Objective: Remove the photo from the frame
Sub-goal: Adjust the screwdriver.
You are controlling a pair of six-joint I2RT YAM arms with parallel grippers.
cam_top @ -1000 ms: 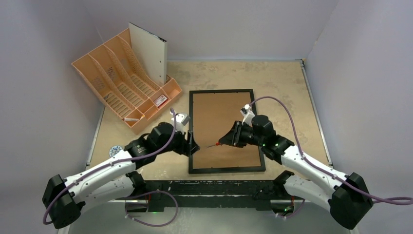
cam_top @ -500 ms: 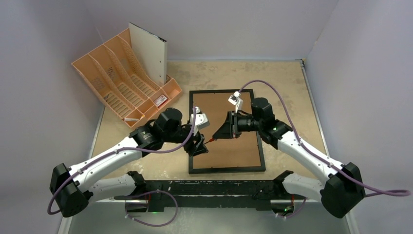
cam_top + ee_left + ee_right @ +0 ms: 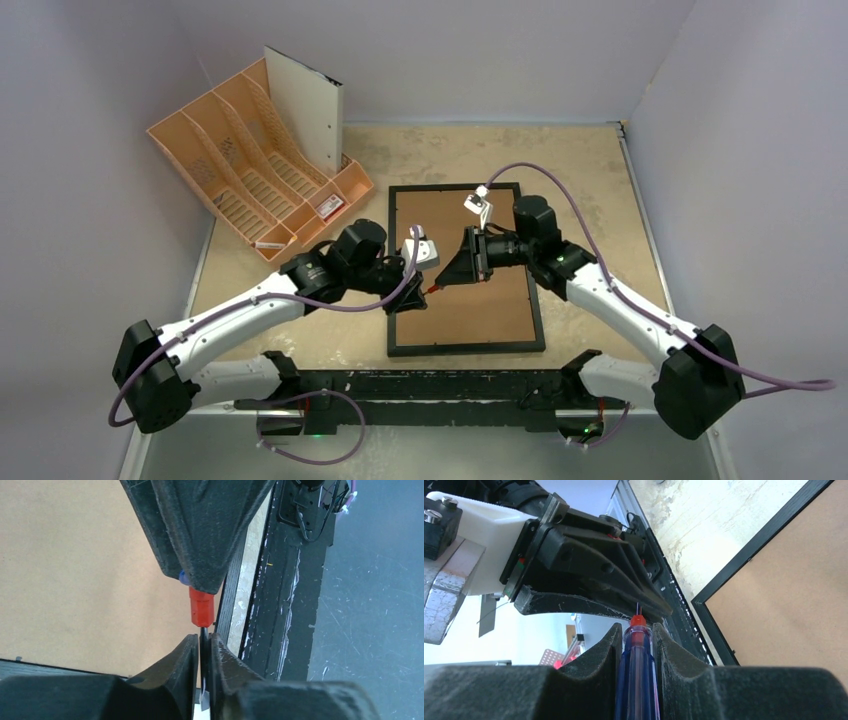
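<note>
The frame (image 3: 465, 348) lies face down on the table, its brown backing board (image 3: 480, 310) facing up. The photo is hidden under that board. My right gripper (image 3: 447, 279) hovers over the frame's left half, shut on a blue-handled screwdriver (image 3: 637, 675) with a red collar (image 3: 201, 607). My left gripper (image 3: 415, 297) meets it tip to tip above the frame's left rail (image 3: 230, 595). In the left wrist view my left gripper (image 3: 204, 639) is shut on the screwdriver's thin metal shaft just below the collar. In the right wrist view my right gripper (image 3: 638, 627) clamps the handle.
An orange file organiser (image 3: 250, 170) stands at the back left with a white sheet (image 3: 305, 105) upright in it. A small round blue-and-white object (image 3: 237, 309) lies hidden under my left arm. The table's black front rail (image 3: 440, 385) runs just below the frame.
My left arm has swung right to the frame's left rail and shut its jaws on the screwdriver's shaft. The right gripper has shifted up and left with the screwdriver.
</note>
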